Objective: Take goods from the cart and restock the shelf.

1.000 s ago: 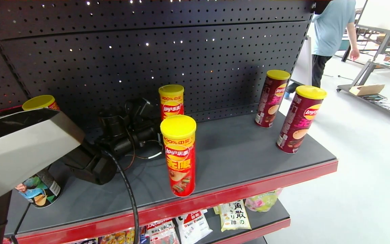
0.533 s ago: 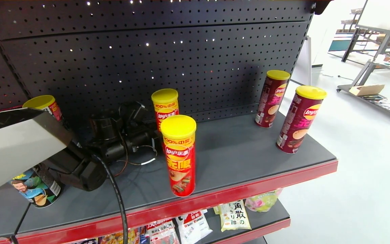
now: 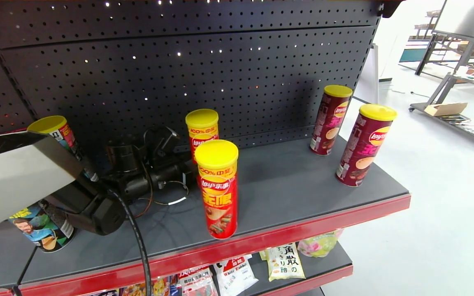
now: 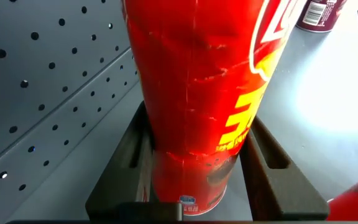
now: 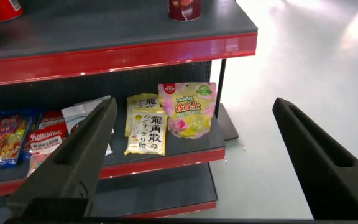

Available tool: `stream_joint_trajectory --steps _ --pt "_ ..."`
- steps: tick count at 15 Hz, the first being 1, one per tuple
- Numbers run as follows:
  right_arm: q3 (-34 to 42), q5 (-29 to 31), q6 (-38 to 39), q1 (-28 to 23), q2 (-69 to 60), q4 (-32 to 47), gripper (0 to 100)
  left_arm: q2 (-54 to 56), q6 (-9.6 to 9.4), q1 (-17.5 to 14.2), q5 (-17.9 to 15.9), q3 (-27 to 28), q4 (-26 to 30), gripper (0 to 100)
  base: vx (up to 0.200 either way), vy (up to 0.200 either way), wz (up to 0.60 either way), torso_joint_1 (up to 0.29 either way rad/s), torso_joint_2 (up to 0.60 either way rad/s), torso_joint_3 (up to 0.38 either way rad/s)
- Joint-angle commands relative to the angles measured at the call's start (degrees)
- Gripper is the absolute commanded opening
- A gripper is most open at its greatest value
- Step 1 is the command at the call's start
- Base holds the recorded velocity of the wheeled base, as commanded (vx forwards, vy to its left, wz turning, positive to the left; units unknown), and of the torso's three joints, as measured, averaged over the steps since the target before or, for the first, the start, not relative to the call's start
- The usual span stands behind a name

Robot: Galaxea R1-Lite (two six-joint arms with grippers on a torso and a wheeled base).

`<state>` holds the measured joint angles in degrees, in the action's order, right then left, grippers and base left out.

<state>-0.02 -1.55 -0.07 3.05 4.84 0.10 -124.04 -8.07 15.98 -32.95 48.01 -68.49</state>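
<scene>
Clamped low in the left claw (image 4: 197, 124): a red cardboard crisp tube with a yellow lid (image 3: 202, 129), upright at the back of the grey shelf with the red front lip (image 3: 294, 193), just beside the black pegboard panel (image 3: 220, 61). Probably meant as a second row behind the matching red tube (image 3: 217, 189) at the front edge. Spread wide and empty: the right claw (image 5: 194, 106), facing snack bags (image 5: 146, 127) on the lower shelf. Near the right end, maroon tubes (image 3: 331, 119). Beyond, pale workshop floor (image 3: 447, 213).
</scene>
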Motion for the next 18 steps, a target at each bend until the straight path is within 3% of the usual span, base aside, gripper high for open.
stream_joint_trajectory --steps 1,7,8,14,18 --pt "0.0 0.0 0.0 0.0 0.1 0.0 100 0.0 -0.02 0.0 0.0 0.1 -0.1 0 0.000 0.000 0.00 0.000 0.00 0.000" --pt "0.0 0.0 0.0 0.0 0.1 0.0 100 0.6 -0.02 0.1 0.0 0.3 1.2 0 0.000 0.000 0.00 0.000 0.00 0.000" --pt "0.0 0.0 0.0 0.0 0.1 0.0 100 0.6 -0.02 0.1 0.0 0.4 1.2 100 0.000 0.000 0.00 0.000 0.00 0.000" --pt "0.0 0.0 0.0 0.0 0.1 0.0 100 2.7 0.34 0.1 0.1 -0.5 1.3 100 0.000 0.000 0.00 0.000 0.00 0.000" --pt "0.0 0.0 0.0 0.0 0.1 0.0 100 9.3 0.16 -1.5 1.0 -6.9 4.0 100 0.000 0.000 0.00 0.000 0.00 0.000"
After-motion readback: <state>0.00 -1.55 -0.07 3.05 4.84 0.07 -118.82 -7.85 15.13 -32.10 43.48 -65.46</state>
